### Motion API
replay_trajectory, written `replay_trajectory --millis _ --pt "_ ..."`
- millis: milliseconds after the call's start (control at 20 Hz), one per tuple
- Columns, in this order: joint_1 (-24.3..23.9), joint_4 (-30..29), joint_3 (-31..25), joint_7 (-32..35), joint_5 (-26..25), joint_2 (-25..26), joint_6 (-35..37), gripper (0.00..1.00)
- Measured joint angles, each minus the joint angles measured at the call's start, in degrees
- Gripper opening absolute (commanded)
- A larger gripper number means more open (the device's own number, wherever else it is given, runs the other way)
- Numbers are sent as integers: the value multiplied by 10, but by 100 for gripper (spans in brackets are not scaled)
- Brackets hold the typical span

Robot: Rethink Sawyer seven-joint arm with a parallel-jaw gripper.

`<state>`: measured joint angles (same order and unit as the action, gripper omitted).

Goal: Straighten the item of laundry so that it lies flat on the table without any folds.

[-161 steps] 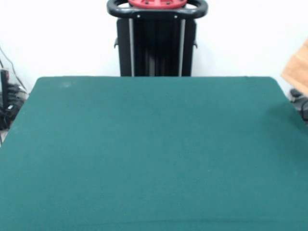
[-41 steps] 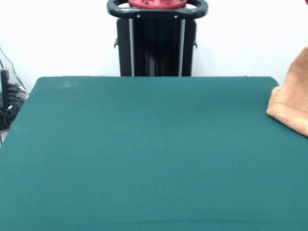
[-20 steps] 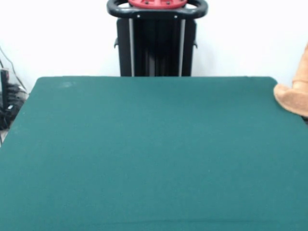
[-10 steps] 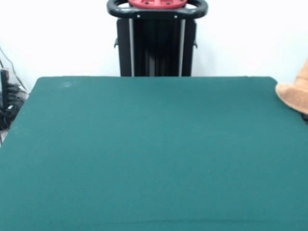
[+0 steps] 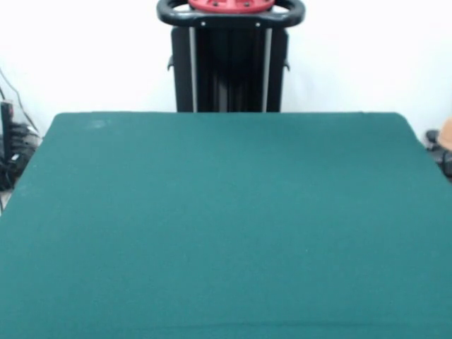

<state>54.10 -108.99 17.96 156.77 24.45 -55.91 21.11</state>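
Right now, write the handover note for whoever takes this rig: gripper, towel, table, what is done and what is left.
Gripper: not in view; only the robot's pedestal shows at the far side of the table.
Table: the green cloth shows no towel on it.
Towel: only a small orange-tan sliver shows at the picture's right edge, off the table's far right corner. Its shape and folds cannot be judged.
Done: nothing; the towel is not laid out.
Left: the towel has to get onto the table, then be spread flat with no folds.
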Motion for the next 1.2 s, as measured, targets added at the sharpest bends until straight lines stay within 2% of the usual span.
replay_trajectory --millis 250,500,950,1100,1200 --pt "-8 3 0 3 11 17 0 0" --pt "-36 3 -2 3 14 36 -18 0" --pt "-144 -2 -43 3 0 74 -119 0" --pt "-177 -7 -61 3 -16 79 -143 0" --pt "-220 -18 -89 3 -42 78 -158 0"
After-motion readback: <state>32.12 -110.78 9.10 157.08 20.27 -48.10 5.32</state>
